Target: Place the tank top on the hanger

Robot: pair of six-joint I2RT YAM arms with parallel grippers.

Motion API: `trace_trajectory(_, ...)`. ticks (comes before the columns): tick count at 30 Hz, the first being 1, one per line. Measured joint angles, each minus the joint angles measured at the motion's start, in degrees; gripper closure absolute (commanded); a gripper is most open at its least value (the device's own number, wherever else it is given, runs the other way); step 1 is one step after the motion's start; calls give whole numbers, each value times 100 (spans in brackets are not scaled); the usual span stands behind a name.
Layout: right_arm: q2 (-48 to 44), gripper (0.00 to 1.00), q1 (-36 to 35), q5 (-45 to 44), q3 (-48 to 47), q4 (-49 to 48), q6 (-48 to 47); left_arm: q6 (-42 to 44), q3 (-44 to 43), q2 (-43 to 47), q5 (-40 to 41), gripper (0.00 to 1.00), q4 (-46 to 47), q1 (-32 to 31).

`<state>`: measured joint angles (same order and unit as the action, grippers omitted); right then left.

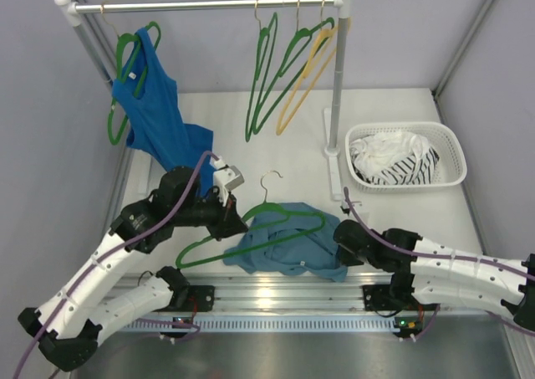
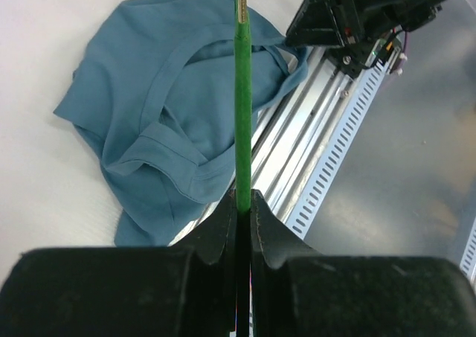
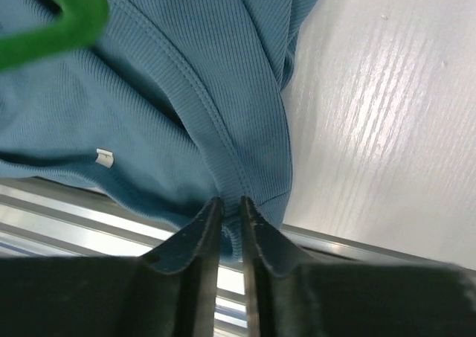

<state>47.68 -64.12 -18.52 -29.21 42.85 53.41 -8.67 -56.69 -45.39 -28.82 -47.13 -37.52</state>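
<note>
The muted teal tank top [image 1: 288,247] lies crumpled on the white table near the front rail; it also shows in the left wrist view [image 2: 163,106] and the right wrist view [image 3: 149,91]. A green hanger [image 1: 251,226] is held slanted above it, hook pointing away. My left gripper [image 1: 227,220] is shut on the hanger's shoulder arm [image 2: 242,129], which runs straight out from between the fingers. My right gripper [image 1: 343,238] is at the tank top's right edge, its jaws closing on a ribbed hem fold [image 3: 245,181]. The hanger's end [image 3: 56,17] shows at the upper left there.
A rail [image 1: 209,5] at the back carries a royal-blue tank top [image 1: 155,111] on a green hanger, two more green hangers [image 1: 272,78] and a yellow one [image 1: 309,78]. A white basket [image 1: 447,157] of cloth stands at the right. The metal front rail [image 1: 276,299] lies just in front of the garment.
</note>
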Motion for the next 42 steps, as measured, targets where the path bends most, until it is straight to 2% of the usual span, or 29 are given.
trace_trajectory(2,-4,92,0,-7,0,0,39,44,-79,-111,26,100,-39,-190)
trace_trajectory(4,-13,92,0,-24,0,4,66,98,-168,-216,96,100,-105,-339)
trace_trajectory(9,-92,74,0,-79,-26,94,79,221,-417,-413,186,100,-262,-505)
trace_trajectory(13,-136,71,0,-90,-48,227,63,291,-549,-514,184,100,-326,-557)
trace_trajectory(19,-262,75,-2,-72,-46,306,66,372,-623,-741,173,100,-442,-695)
trace_trajectory(37,-240,76,-76,109,74,361,66,485,-686,-975,339,100,-481,-1082)
trace_trajectory(42,-155,85,-103,122,74,350,66,505,-686,-1069,332,100,-485,-1154)
